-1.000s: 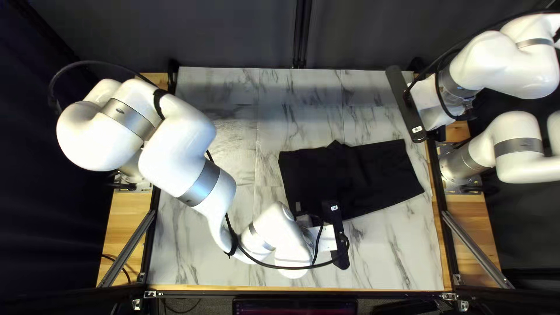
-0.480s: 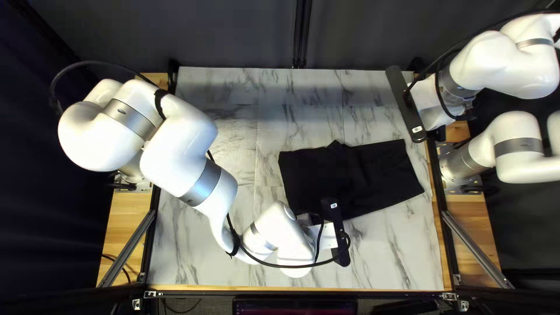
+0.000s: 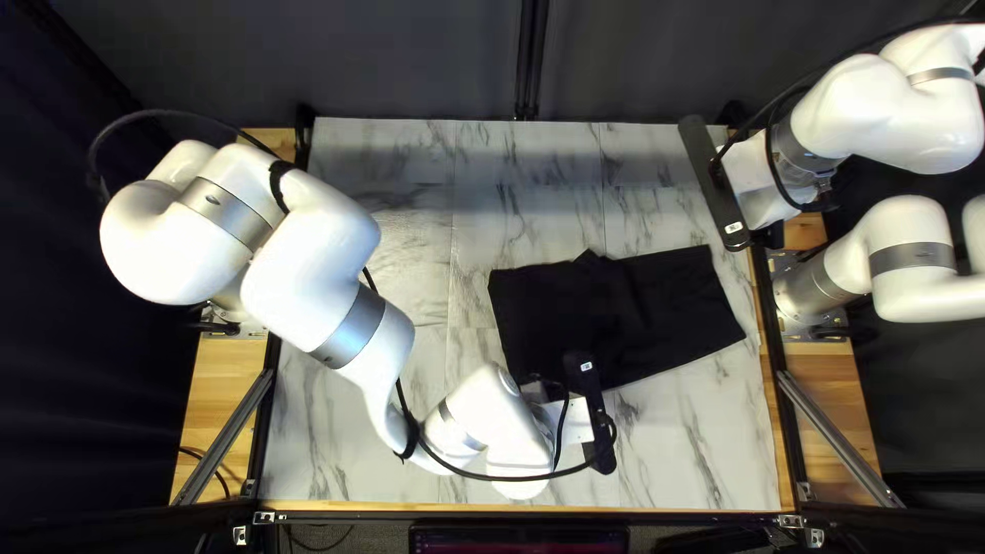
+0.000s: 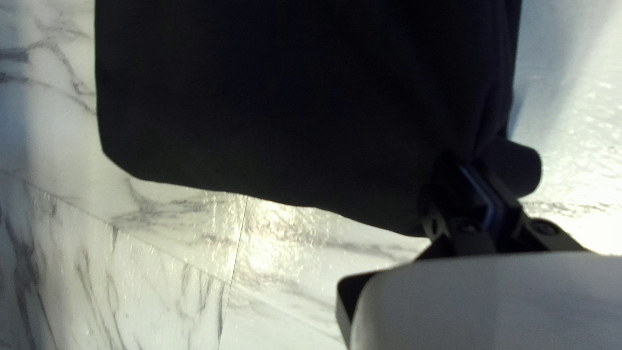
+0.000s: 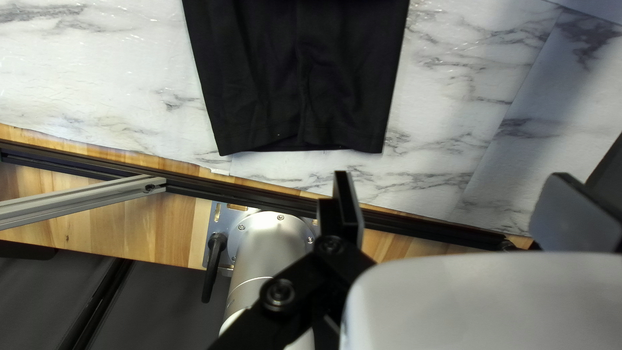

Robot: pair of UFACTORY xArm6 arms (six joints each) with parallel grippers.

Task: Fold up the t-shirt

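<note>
T-shirt in 1 grip
Left gripper clenched on cloth, right gripper released; best lifted low and laid over evenly, without dragging.

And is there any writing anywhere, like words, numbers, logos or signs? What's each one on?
No text can be read.
White label on my left gripper: too small.
Other white label on my right gripper: too small.
Small mark on my left arm's silver band: too small.
Black t-shirt: no lettering that I can see.
</note>
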